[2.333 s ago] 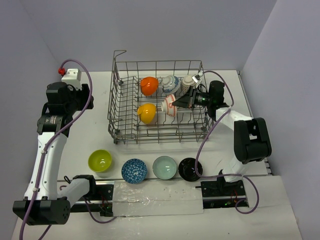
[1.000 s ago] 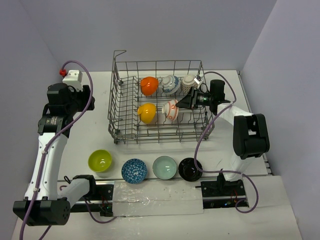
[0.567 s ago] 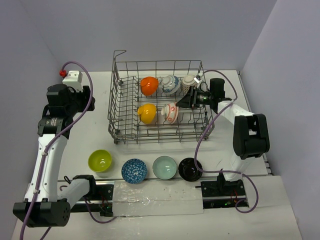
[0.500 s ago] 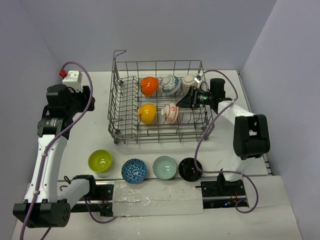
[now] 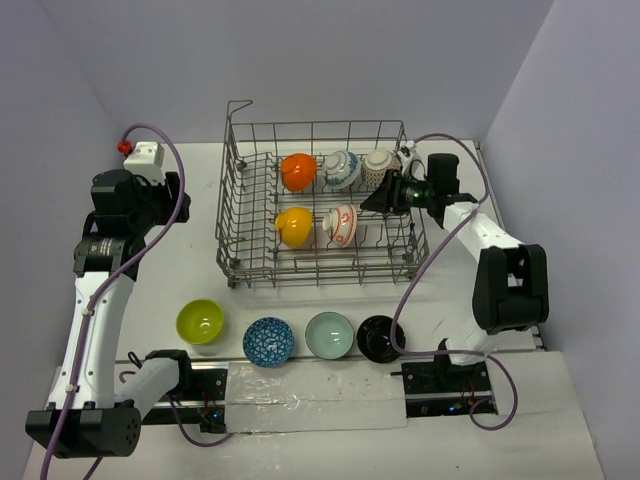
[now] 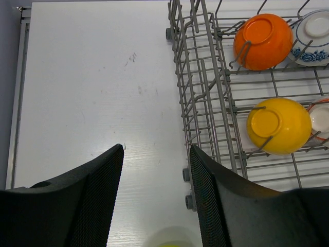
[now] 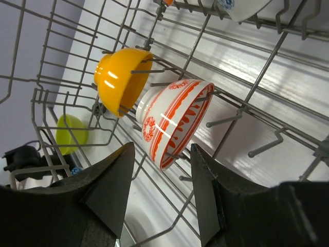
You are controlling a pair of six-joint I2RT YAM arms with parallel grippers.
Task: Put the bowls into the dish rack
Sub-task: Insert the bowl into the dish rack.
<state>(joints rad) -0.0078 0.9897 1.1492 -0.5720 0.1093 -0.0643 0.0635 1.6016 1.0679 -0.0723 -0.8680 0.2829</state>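
red-and-white glossy bowl [image 7: 172, 121] tilted in grey wire dish rack [image 5: 250, 215]; left end effector [image 6: 157, 149], right end effector [image 7: 162, 149] agape, empty

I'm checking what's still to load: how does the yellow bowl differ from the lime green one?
The yellow bowl sits inside the dish rack; the lime green bowl sits on the table, outside the rack. The yellow bowl is tipped on edge with its base showing; the lime green bowl stands upright, mouth up. Both are small, round and plain-coloured.
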